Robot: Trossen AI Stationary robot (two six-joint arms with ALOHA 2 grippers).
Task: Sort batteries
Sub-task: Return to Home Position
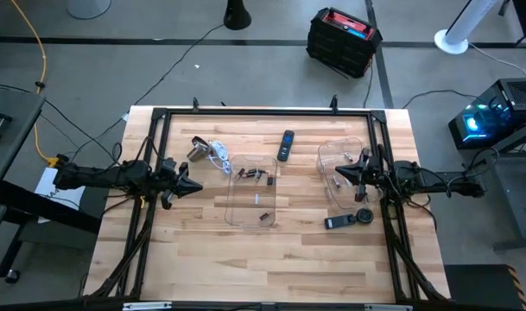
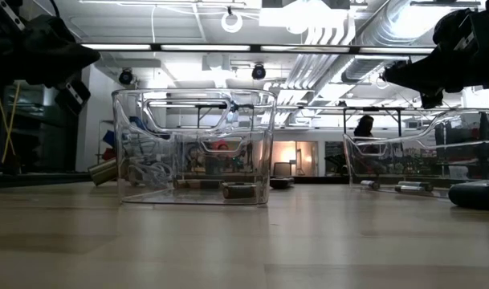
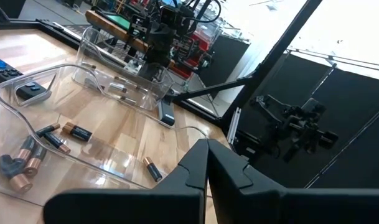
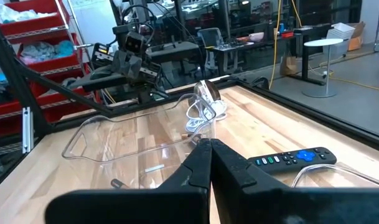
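Several small dark batteries with coppery ends (image 1: 254,175) lie on the floor of a clear middle bin (image 1: 245,210); in the left wrist view they show as a cluster (image 3: 77,132). A few more batteries (image 1: 339,183) lie in a clear right bin (image 1: 325,155). My left gripper (image 1: 196,186) hovers shut, holding nothing, left of the middle bin; its fingers (image 3: 206,155) meet. My right gripper (image 1: 340,173) hangs shut and holding nothing over the right bin, fingers (image 4: 209,149) closed together.
A black remote with a blue button (image 1: 285,144) lies at the far side between the bins. A silver metal cylinder (image 1: 198,149) with a white cable (image 1: 218,157) lies far left of the middle bin. Two small black devices (image 1: 349,220) sit near the right bin. The near half of the table (image 1: 245,268) is bare wood.
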